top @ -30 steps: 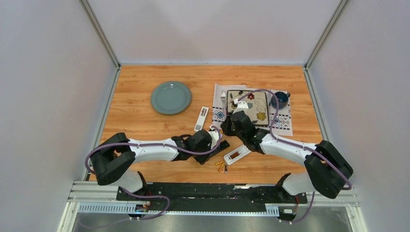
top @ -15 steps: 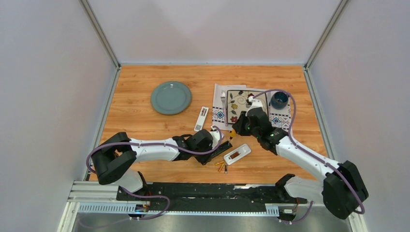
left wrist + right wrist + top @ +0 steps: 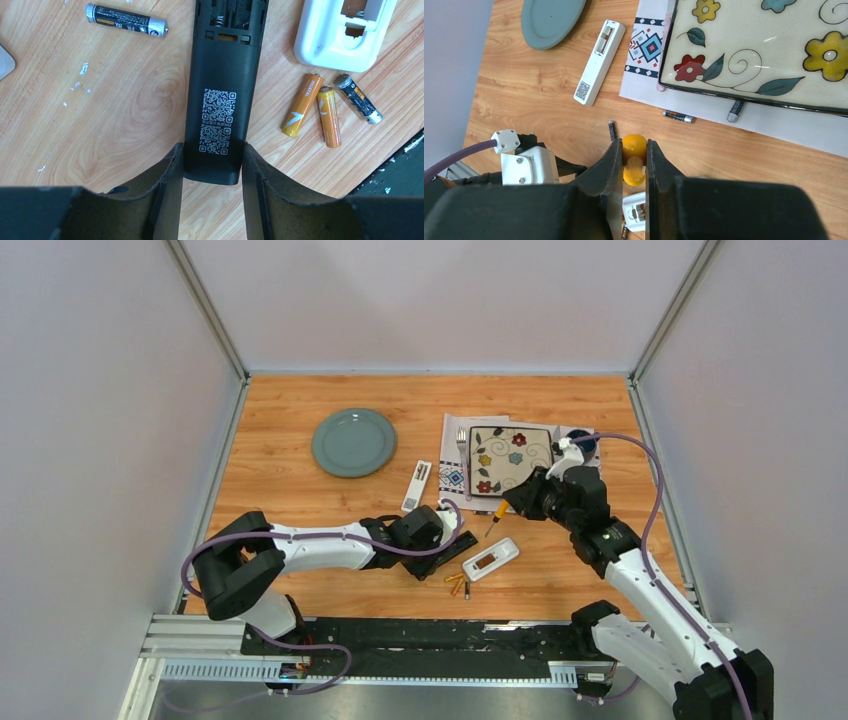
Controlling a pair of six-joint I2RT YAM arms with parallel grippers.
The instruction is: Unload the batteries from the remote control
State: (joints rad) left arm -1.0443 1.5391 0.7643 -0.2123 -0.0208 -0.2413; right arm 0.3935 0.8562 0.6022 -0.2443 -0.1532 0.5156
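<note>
right gripper (image 3: 633,143), clenched on the screwdriver (image 3: 497,512), has withdrawn from the black remote (image 3: 220,75) grasped by the left gripper (image 3: 212,160); batteries (image 3: 302,105) lie loose right of it, unloading apparently complete.

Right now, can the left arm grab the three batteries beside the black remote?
Probably not yet. The left gripper is clamped on the black remote, so it is already full. The batteries lie uncovered just beside it.

Wooden table (image 3: 280,480): teal plate (image 3: 353,441), patterned mat (image 3: 452,478), black remote (image 3: 222,90), slim white remote (image 3: 417,485), open white remote (image 3: 490,559), batteries (image 3: 302,105).
</note>
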